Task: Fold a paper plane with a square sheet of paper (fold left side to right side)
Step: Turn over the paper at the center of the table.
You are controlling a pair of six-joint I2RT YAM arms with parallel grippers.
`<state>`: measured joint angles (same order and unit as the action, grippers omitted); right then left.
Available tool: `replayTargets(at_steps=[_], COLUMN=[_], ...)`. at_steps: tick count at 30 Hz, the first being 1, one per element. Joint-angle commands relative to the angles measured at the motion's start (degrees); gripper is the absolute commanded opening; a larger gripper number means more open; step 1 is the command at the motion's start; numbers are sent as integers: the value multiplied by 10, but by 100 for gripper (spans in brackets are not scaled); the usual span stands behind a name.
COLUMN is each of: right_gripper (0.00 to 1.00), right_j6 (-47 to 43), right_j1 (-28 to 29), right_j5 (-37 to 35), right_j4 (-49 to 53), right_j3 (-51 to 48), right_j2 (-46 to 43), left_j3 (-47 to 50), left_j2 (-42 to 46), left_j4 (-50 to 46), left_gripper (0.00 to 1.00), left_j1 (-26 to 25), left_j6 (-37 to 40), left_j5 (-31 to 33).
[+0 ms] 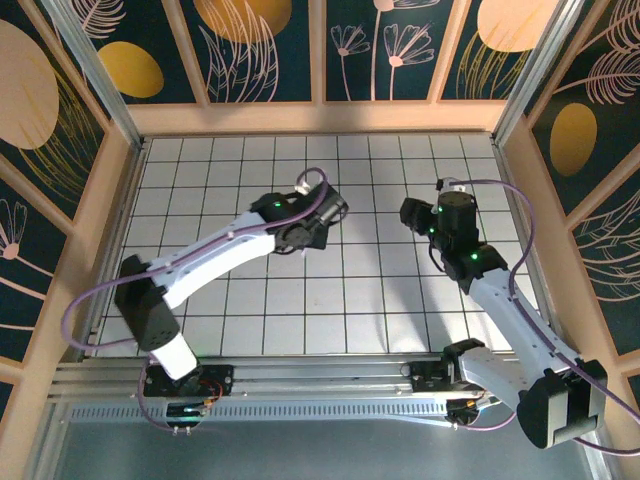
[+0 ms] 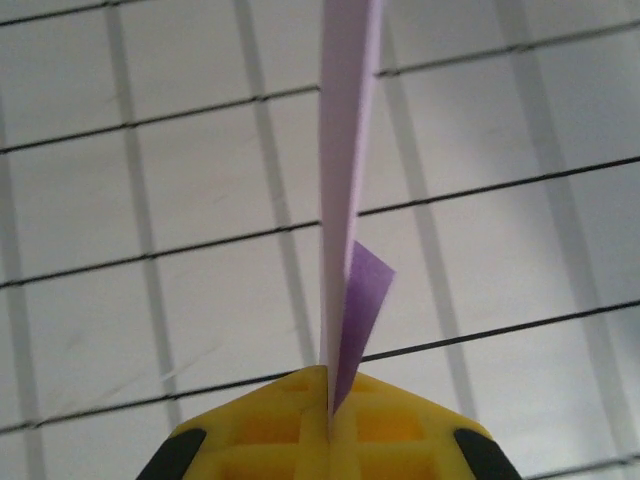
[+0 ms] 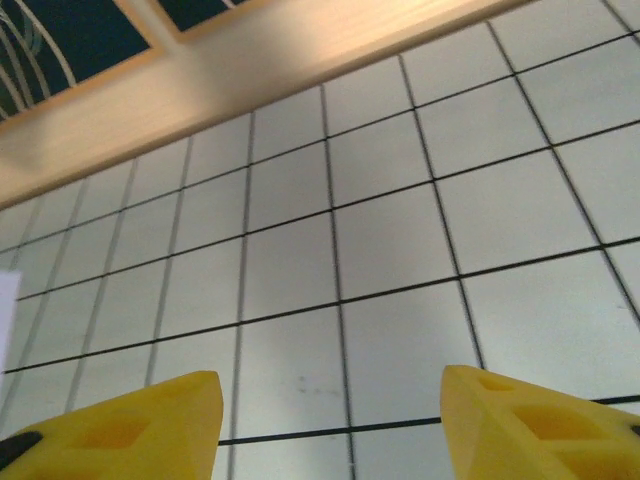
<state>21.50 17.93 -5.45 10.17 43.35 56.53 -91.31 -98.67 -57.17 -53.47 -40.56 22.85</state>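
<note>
Paper (image 2: 345, 150), pale lavender, folded slim, edge-on

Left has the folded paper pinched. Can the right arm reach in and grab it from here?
Probably yes. The left gripper is shut on the folded paper, which juts out beyond it above the tiled table. The right gripper is open, empty and close, with nothing between them.
</note>
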Motion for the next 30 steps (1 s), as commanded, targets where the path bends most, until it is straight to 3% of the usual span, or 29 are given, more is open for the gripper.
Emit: replayTargets(at_steps=[1,8,12,21,30], right_gripper=[64,68,68,68,68], right_j6=[-6,-3,-3,-3,-2], right_j1=[-12,-26,-32,-51,-56], right_j5=[-23,14,21,42,60], right_j4=[-2,-26,-34,-47,-48], right_j3=[-18,-38,-51,-73,-79], right_j2=[-12,-13,-21,-33,-41], left_j3=[-24,-42,-50,-72,-164], left_j2=[-58,-155,-217,-266,-323], left_j4=[-184,-195,-202,-88,-102], left_gripper=[0,0,0,0,18], left_j1=[-18,-21,-24,-24,-23], left_j6=[-94,-181,-189,-129,-97], left_j5=[124,154,149,9,-31])
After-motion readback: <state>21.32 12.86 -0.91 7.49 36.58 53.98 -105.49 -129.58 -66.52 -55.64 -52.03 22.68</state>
